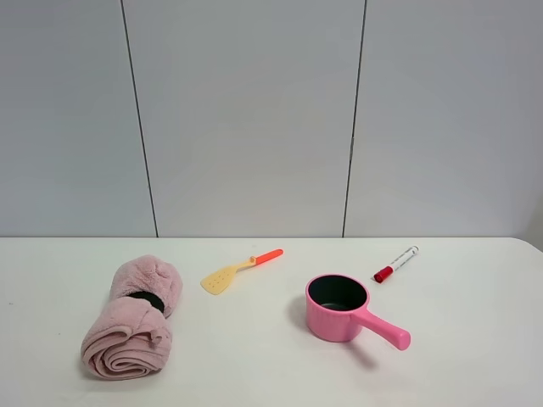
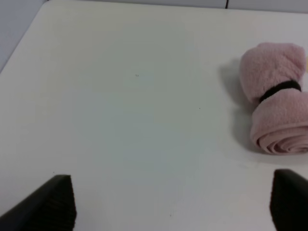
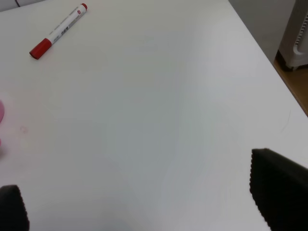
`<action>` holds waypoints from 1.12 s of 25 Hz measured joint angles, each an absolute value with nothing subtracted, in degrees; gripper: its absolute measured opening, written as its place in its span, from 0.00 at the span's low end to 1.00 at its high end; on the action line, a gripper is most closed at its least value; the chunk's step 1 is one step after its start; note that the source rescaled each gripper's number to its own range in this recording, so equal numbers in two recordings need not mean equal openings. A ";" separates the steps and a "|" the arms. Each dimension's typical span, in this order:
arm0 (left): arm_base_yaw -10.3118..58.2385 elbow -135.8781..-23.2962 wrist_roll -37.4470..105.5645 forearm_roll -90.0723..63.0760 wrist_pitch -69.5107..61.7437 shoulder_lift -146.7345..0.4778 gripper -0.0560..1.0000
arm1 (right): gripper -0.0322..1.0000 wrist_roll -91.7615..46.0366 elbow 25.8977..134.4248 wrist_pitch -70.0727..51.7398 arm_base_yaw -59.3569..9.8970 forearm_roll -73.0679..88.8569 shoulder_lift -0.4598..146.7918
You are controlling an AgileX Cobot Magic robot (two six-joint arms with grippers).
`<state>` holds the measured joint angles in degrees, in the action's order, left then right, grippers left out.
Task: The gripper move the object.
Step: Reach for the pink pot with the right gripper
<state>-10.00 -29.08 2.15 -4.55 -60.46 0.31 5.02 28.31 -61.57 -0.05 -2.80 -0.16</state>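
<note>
Exterior high shows the pink saucepan (image 1: 338,307) standing upright on the white counter (image 1: 475,365), a little right of the middle and toward the near edge. Its dark inside faces up and its short handle points right and nearer. Nothing touches it. Just beyond it to the right lies a red-capped marker (image 1: 396,264), apart from the pan. Farther left, on the far side, lies a yellow spatula (image 1: 240,270) with an orange handle. At the left sits a rolled pink towel (image 1: 136,315) bound by a dark band.

In the left wrist view the left gripper (image 2: 173,195) hangs over bare counter with its jaws spread wide. Its two black fingers (image 2: 53,207) show only at the picture's corners and hold nothing. The towel (image 2: 276,96) lies ahead and off to one side.

In the right wrist view the right gripper (image 3: 139,185) likewise has its jaws wide apart and empty above the counter. The marker (image 3: 58,31) lies well ahead, and a sliver of pink shows at the picture's edge.
</note>
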 joint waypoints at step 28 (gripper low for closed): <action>-10.00 -29.08 2.15 -4.55 -60.46 0.31 1.00 | 1.00 5.02 28.31 -61.57 -0.05 -2.80 -0.16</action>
<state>-10.00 -29.08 2.15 -4.55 -60.46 0.31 5.02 28.31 -61.57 -0.05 -2.80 -0.16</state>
